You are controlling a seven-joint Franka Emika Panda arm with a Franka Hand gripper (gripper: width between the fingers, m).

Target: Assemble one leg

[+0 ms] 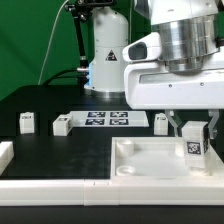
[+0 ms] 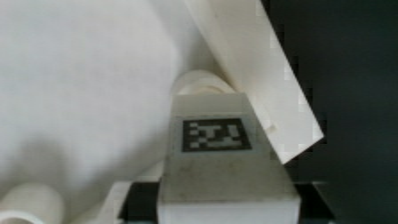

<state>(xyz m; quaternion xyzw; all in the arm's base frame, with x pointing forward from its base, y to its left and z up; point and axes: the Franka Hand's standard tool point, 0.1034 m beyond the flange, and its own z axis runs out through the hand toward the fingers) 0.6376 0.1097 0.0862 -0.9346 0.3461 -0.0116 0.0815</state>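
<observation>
My gripper [image 1: 191, 133] is shut on a white leg [image 1: 192, 147] with a black-and-white tag. It holds the leg upright over the near right corner of the large white tabletop [image 1: 150, 160]. In the wrist view the leg [image 2: 219, 150] fills the space between my fingers [image 2: 146, 200], tag facing the camera, its far end over a round corner socket [image 2: 208, 82] of the tabletop [image 2: 89, 90]. Three more legs lie on the black table: one [image 1: 27, 122] at the exterior view's left, one [image 1: 62, 125] beside the marker board, one [image 1: 161, 122] behind my gripper.
The marker board [image 1: 108, 120] lies flat at the middle back. White border rails run along the front [image 1: 60, 185] and the left edge [image 1: 5, 153]. The robot base [image 1: 105, 50] stands behind, before a green screen.
</observation>
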